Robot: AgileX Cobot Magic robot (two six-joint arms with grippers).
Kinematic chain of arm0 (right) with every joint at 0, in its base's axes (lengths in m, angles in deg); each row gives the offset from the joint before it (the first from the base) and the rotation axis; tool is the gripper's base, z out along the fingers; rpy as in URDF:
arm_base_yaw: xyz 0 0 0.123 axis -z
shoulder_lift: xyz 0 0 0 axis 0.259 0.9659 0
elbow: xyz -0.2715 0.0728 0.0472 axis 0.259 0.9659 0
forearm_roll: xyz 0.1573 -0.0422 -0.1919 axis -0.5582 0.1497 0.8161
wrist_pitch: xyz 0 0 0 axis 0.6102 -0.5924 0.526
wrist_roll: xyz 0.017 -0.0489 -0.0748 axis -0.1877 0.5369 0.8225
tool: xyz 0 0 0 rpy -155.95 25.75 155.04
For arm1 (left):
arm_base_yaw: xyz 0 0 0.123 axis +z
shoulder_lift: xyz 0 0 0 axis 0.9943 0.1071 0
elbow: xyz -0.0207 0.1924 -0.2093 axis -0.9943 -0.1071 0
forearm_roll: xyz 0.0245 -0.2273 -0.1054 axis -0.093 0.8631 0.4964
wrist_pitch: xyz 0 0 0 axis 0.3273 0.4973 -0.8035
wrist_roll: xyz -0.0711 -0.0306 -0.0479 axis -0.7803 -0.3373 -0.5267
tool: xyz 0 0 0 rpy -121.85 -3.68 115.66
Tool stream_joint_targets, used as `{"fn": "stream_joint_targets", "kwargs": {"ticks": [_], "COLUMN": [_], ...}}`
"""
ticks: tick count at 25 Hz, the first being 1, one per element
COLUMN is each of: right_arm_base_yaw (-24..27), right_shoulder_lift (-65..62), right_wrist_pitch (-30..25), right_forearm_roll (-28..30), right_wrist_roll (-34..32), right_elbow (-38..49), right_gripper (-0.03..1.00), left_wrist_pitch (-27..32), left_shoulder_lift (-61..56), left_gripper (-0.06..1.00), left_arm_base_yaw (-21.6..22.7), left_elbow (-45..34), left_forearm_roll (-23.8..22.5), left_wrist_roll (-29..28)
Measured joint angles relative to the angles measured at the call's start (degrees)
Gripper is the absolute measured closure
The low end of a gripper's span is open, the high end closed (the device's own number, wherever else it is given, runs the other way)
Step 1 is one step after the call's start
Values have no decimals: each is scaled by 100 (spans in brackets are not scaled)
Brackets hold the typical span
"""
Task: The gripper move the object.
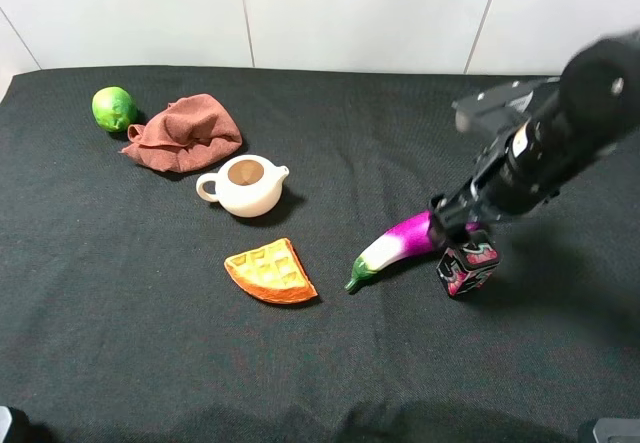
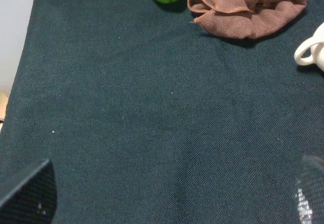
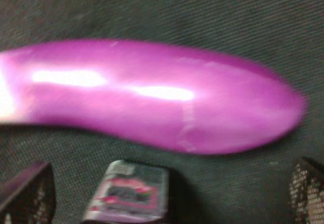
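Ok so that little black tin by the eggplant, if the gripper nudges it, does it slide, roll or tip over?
The tin looks boxy with flat faces, so it would likely slide on the cloth or topple rather than roll. It looks small, so probably light. It already seems to sit slightly tilted, and the eggplant lies close beside it, so a push that way could bump it.

Black cloth table (image 1: 150, 363); white panelled wall (image 1: 350, 13).

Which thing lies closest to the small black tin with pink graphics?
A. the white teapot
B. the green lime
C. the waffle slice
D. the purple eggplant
D. In the high view the tin sits right beside the purple end of the eggplant, while the lime, teapot and waffle slice lie farther left.
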Motion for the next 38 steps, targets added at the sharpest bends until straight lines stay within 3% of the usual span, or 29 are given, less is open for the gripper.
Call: {"fn": "stream_joint_targets", "kwargs": {"ticks": [8, 21, 31, 38], "right_arm_base_yaw": [848, 2514, 2655, 2655], "right_shoulder_lift": [-336, -2015, -3777, -5031], "right_wrist_pitch": [-1056, -2020, -2625, -2628], "right_forearm_roll": [173, 251, 620, 626], "right_wrist_roll": [370, 612, 56, -154], "right_elbow": [-914, -966, -750, -31], "right_gripper": [27, 27, 27, 27], "left_wrist_pitch": [0, 0, 0, 0], "left_shoulder_lift": [0, 0, 0, 0], "left_gripper": [-5, -5, -5, -5], "left_arm_base_yaw": [0, 0, 0, 0], "left_elbow": [0, 0, 0, 0], "left_forearm_roll": [0, 0, 0, 0], "left_wrist_roll": [0, 0, 0, 0]}}
